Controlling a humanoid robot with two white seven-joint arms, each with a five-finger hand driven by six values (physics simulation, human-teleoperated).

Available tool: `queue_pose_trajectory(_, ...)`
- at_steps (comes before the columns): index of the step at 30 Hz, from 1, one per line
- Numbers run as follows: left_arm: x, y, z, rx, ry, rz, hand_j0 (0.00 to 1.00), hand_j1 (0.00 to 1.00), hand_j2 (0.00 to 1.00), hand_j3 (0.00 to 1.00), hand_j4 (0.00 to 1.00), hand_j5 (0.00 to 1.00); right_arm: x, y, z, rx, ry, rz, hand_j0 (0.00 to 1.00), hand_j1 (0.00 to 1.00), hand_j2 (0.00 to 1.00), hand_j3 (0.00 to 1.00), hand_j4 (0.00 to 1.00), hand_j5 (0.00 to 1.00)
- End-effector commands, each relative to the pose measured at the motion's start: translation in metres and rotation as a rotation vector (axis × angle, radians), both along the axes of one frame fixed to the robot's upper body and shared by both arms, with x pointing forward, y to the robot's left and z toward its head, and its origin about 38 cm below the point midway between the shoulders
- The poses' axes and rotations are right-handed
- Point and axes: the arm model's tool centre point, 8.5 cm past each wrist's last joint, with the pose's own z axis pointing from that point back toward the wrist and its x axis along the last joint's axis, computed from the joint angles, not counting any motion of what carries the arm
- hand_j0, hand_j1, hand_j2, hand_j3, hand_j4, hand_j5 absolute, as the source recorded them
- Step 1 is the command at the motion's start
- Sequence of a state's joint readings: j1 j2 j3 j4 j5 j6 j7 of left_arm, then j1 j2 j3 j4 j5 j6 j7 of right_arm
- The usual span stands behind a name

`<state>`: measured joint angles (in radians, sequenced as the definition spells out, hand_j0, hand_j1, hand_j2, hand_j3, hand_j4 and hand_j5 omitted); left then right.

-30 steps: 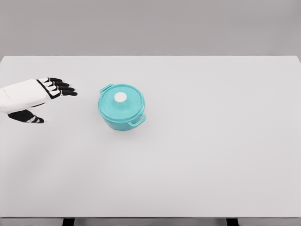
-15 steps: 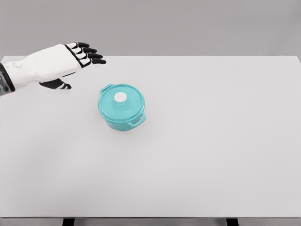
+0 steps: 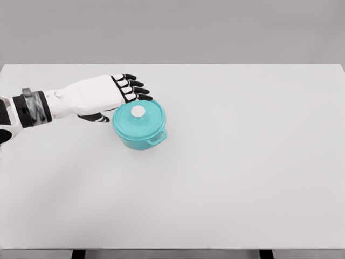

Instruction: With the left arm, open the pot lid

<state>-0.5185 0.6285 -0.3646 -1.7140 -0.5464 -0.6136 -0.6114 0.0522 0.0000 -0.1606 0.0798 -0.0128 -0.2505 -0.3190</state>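
Reaching in from the left, my left hand hovers at the teal pot's upper-left edge, fingers extended and loose, gripping nothing. Lid sits on the pot, white knob untouched. Pot stands left of center on the white table.

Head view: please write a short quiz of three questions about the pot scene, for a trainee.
1. True or false: the lid is already off the teal pot.
2. What colour is the knob on the lid? A) black B) white C) red
3. Fill in: the left hand is open and holds ____.

Key: 1 false, the lid sits on the pot. 2 B, white. 3 nothing; its fingers are spread at the pot's upper left edge, short of the knob, above the white table.
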Motion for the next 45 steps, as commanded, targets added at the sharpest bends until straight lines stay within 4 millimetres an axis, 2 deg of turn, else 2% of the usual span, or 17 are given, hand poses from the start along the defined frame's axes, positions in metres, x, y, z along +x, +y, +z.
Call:
queue_pose_trajectory(1,-0.005,-0.010,-0.003,-0.005,0.014,-0.033,1.00,1.00,1.00,1.00,1.00,1.00,0.000,0.000,0.000,0.000,-0.001,-0.001,1.00,1.00,1.00,1.00,1.00,1.00)
queue_pose_trajectory(3,-0.009,-0.018,-0.006,0.008,0.019,-0.062,1.00,1.00,1.00,1.00,1.00,1.00,0.000,0.000,0.000,0.000,0.000,-0.001,1.00,1.00,1.00,1.00,1.00,1.00)
queue_pose_trajectory(14,0.002,-0.016,0.002,0.046,-0.021,-0.036,1.00,1.00,1.00,1.00,1.00,1.00,0.000,0.000,0.000,0.000,-0.001,-0.001,1.00,1.00,1.00,1.00,1.00,1.00)
queue_pose_trajectory(18,0.014,-0.010,-0.012,0.083,-0.006,0.016,1.00,1.00,1.00,1.00,1.00,1.00,0.000,0.000,0.000,0.000,-0.001,-0.001,1.00,1.00,1.00,1.00,1.00,1.00)
queue_pose_trajectory(22,0.024,-0.013,-0.017,0.084,-0.001,0.036,1.00,1.00,1.00,1.00,1.00,1.00,0.000,0.000,0.000,0.000,-0.001,-0.001,1.00,1.00,1.00,1.00,1.00,1.00)
queue_pose_trajectory(28,0.023,-0.026,-0.022,0.073,0.009,0.010,1.00,1.00,1.00,1.00,1.00,1.00,0.000,0.000,0.000,0.000,-0.001,-0.001,1.00,1.00,1.00,1.00,1.00,1.00)
queue_pose_trajectory(45,0.023,-0.030,-0.026,0.110,0.002,0.005,1.00,1.00,1.00,1.00,1.00,1.00,0.000,0.000,0.000,0.000,-0.001,-0.001,1.00,1.00,1.00,1.00,1.00,1.00)
